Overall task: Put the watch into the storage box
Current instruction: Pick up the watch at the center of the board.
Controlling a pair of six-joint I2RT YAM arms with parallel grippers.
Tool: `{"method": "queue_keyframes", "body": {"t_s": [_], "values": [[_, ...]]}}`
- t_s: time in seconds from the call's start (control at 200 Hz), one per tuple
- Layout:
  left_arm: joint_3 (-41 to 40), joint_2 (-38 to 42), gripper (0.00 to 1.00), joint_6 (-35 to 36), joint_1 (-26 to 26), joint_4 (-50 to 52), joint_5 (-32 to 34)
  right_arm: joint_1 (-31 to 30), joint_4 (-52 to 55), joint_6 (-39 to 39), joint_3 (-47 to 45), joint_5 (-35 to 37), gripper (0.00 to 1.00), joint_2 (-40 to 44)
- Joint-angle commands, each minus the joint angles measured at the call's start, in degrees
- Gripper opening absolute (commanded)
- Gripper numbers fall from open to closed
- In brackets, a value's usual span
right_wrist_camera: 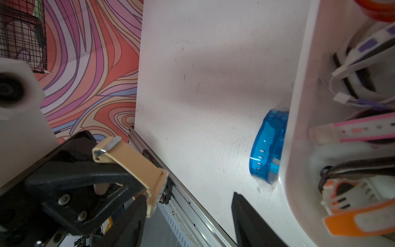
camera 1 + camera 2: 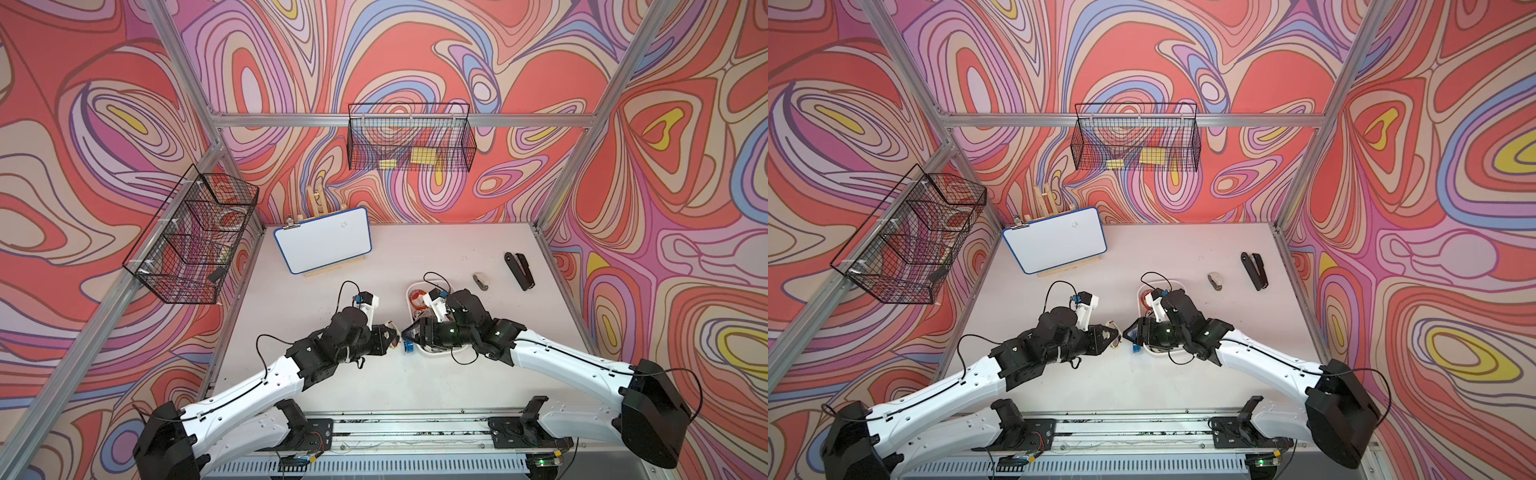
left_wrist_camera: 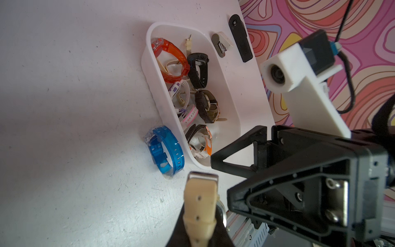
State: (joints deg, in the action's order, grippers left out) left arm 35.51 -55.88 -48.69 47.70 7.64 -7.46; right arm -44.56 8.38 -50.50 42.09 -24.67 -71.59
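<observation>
We are clamping the left gripper on the beige-strap watch, pinching the strap below its metal buckle. The watch is sitting near the 9 o'clock side of the storage box, apart from it and not yet inside. The right gripper is facing it from 3 o'clock over the box's near end, jaws apart with nothing between them.

We are reading this step as a handover or a direct drop. Either way, we are advising carrying the whole strap past the raised wall before releasing, because a limp strap is likely to drape over the rim.

The strap is matte, flexible and punched with holes. The box is smooth white plastic, shallow and round-cornered, and is already holding many watches. A translucent blue watch, glossy and buckled into a loop, is lying on the table just beside the box wall at 8 o'clock. We are advising against nudging it.
</observation>
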Motion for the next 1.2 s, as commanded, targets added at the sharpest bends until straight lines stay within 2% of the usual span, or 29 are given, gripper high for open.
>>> {"method": "queue_keyframes", "body": {"t_s": [0.0, 0.431, 0.551, 0.701, 0.891, 1.077, 1.192], "values": [[-0.5, -0.2, 0.10, 0.3, 0.4, -1.8, 2.6, -1.3, -1.6, -0.8, 1.1, 1.3, 0.68, -1.0], [-0.9, -0.3, 0.09, 0.5, 1.3, -1.9, 4.0, -3.6, -4.8, -2.1, 1.3, 2.2, 0.64, -3.6], [-0.8, -0.5, 0.10, 0.3, 1.4, -2.1, 4.1, -4.0, -5.6, -2.4, 1.3, 2.3, 0.57, -4.6], [-0.8, -0.7, 0.09, 0.3, 1.8, -2.4, 4.2, -4.3, -7.6, -3.5, 1.2, 2.2, 0.45, -5.7], [-0.8, -0.6, 0.10, 0.2, 2.0, -2.5, 4.5, -4.4, -9.1, -4.5, 1.6, 2.5, 0.39, -6.0], [-0.9, -0.9, 0.10, 0.0, 2.1, -2.7, 4.7, -4.5, -12.0, -6.3, 1.1, 1.4, 0.27, -6.7], [-1.0, -0.9, 0.11, -0.2, 2.1, -3.0, 4.9, -4.6, -13.2, -6.9, 1.0, 0.6, 0.25, -7.2]]}}
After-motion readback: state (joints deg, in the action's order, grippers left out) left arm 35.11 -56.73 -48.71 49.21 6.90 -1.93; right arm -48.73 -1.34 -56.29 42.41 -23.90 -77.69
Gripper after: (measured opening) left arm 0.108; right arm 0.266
